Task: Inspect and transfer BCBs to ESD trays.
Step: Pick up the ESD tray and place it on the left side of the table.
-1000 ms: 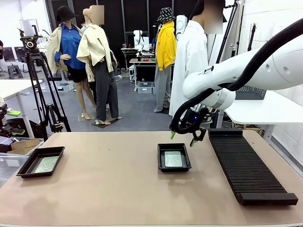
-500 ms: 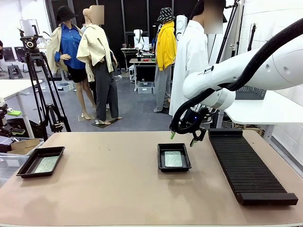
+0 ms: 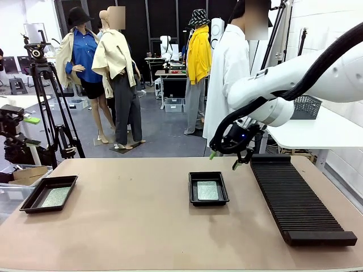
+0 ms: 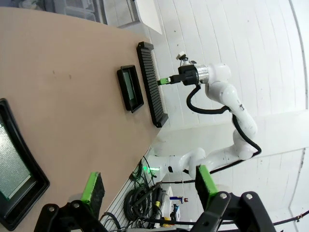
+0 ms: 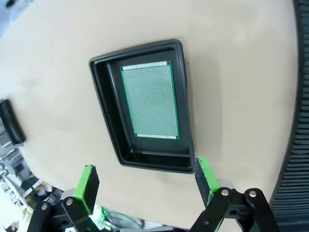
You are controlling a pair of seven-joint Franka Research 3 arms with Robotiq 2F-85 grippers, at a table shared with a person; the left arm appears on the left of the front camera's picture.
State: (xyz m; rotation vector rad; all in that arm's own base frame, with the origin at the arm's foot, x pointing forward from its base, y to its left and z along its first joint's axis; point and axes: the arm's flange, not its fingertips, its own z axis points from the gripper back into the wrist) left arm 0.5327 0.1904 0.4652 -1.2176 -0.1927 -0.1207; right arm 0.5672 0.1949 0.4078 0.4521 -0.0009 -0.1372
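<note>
Two black ESD trays lie on the table. The middle tray point(image 3: 191, 190) holds a green BCB point(image 3: 207, 190), and the left tray point(image 3: 29, 202) holds another BCB point(image 3: 55, 196). My right gripper point(image 3: 224, 159) hangs open above the table, behind and to the right of the middle tray. In the right wrist view it point(image 5: 145, 181) looks down on that tray point(image 5: 104, 96) and its board point(image 5: 150, 100), with nothing between the fingers. My left gripper point(image 4: 148, 183) is open and empty beside the left tray point(image 4: 26, 164). It stands at the table's left edge point(image 3: 25, 127).
A long black ribbed rack point(image 3: 295, 195) lies along the table's right side, close to the right gripper. A mannequin in a white coat point(image 3: 227, 73) stands behind the far edge. A camera tripod point(image 3: 48, 96) stands beyond the far left corner.
My right gripper has risen and shifted right, away from the middle tray toward the rack. At the left edge my left gripper has moved up. Both trays and boards lie as before.
</note>
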